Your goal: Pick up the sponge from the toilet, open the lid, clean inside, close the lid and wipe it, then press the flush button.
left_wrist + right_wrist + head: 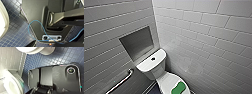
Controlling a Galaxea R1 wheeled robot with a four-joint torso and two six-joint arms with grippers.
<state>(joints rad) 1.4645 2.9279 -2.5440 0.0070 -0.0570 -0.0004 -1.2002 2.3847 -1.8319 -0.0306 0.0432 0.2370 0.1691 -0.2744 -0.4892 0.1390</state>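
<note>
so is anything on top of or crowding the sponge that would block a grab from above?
Nothing visible does. The sponge lies bare on the closed lid, nothing on or against it. The tank is behind it, the grab bar off on the wall.

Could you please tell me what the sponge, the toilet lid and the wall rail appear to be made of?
The sponge looks like soft foam: bright green, matte, with rounded edges. The lid seems to be smooth white plastic, though its plain sheen could also be ceramic. The rail looks like polished metal, with a bright highlight running along its tube.
</note>
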